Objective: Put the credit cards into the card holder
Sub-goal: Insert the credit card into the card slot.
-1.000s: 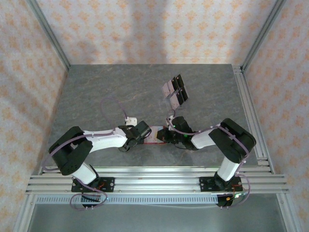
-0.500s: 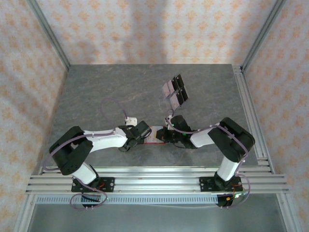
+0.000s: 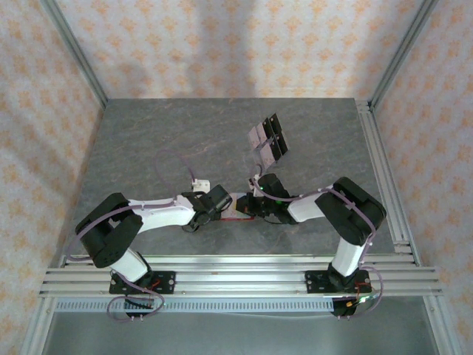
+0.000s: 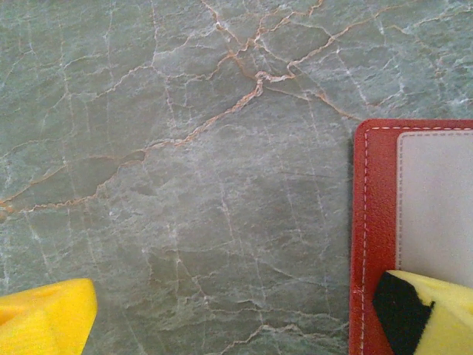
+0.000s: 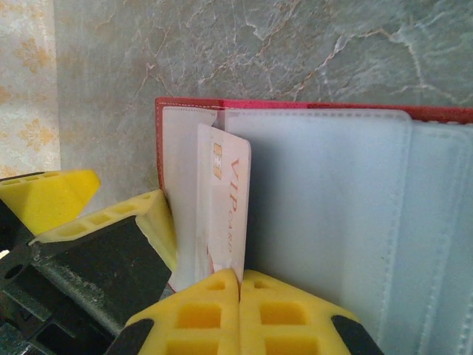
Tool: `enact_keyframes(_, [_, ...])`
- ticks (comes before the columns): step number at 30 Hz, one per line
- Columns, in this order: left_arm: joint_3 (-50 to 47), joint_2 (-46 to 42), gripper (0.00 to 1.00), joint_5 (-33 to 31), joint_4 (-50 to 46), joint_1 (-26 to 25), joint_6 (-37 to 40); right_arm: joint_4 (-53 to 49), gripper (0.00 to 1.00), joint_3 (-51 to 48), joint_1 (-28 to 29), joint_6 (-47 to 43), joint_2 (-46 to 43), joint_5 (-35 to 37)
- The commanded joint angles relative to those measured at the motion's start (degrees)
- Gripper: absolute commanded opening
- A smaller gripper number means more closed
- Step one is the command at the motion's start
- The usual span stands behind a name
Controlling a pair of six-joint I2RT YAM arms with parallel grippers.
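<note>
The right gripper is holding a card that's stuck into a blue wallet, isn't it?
Almost, but the colour is wrong. The wallet is red, not blue, and the right wrist view shows its red rim around the clear sleeves. The rest is right: the right gripper is shut on a card that stands in one of those sleeves.

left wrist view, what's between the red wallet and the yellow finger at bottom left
Just bare grey marbled table; in the left wrist view nothing sits between the yellow finger and the red wallet.
</note>
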Motion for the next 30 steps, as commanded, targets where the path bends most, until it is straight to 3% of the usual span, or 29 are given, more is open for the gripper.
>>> enact_keyframes(1, [-0.4,1.6,1.0,0.4,-0.5,-0.4,-1.0,-4.1,0.0,1.0,0.4,-1.9,1.6,-0.3])
enact_keyframes(3, [0.0,1.0,1.0,0.1,-1.2,-0.4,-1.2,-5.3,0.05,1.2,0.4,-2.2,0.9,-0.3])
enact_keyframes(8, [1.9,-1.8,1.0,-1.4,-4.5,-0.2,-1.7,-12.9,0.33,2.7,0.4,-4.1,-4.6,1.3])
enact_keyframes(13, [2.5,-4.8,1.0,-1.4,-6.4,1.2,-1.7,-22.9,0.42,5.3,0.4,-7.1,-9.7,3.9])
enact_keyframes(17, [1.6,-6.4,1.0,-1.0,-6.9,2.7,-1.2,-29.9,0.41,7.6,0.4,-8.6,-11.0,6.3])
enact_keyframes(22, [0.1,-7.5,1.0,-0.9,-7.3,4.4,-0.7,-38.6,0.14,12.0,0.4,-10.7,-9.7,10.3])
enact_keyframes(30, [-0.7,-5.5,1.0,-0.8,-6.3,5.1,0.2,-39.8,0.09,15.9,0.4,-11.7,-5.2,9.8])
